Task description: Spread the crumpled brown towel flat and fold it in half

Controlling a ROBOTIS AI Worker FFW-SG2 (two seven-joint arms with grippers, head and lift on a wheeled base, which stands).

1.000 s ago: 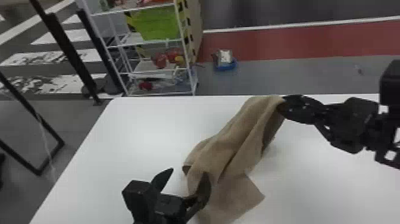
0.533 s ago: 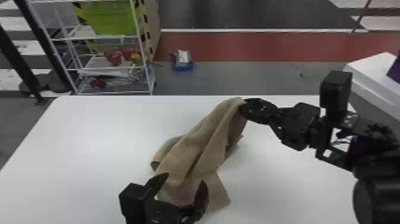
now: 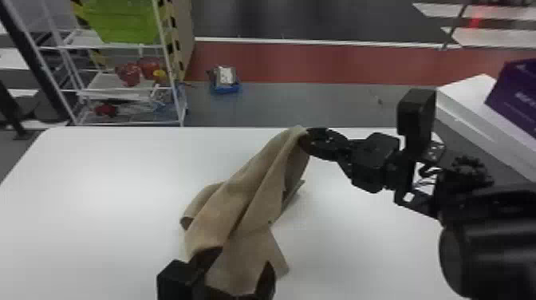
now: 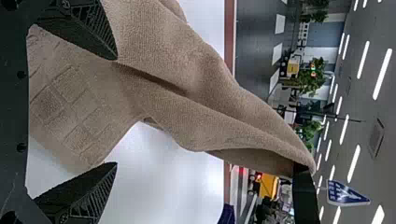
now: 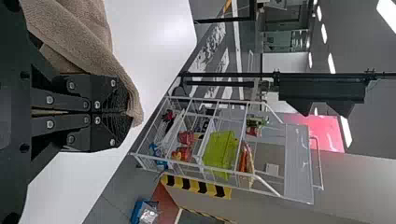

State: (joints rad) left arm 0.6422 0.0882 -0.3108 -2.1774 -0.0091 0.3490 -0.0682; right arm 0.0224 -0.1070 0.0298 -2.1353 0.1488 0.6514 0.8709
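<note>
At the head view's centre, the towel [image 3: 239, 199] hangs from the right pincer [image 3: 308, 140], clenched on it, likely to loosen folds above the surface [image 3: 99, 187]; lower centre, the left pincer [image 3: 244, 258] gapes, probably to catch another edge.

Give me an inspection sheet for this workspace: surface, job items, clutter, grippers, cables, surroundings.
Surface: white table, partly covered by the towel.
Job items: towel raised at one end, creased and slanting down toward the robot; neither flat nor folded in half.
Clutter: blue tray with something in it, on the floor beyond the table.
Left gripper: open, at the towel's near part.
Right gripper: closed on the towel's raised end.
Cables: thin dark wiring at the right arm's wrist.
Surroundings: rack with a green bin, far left; purple box, far right.
</note>
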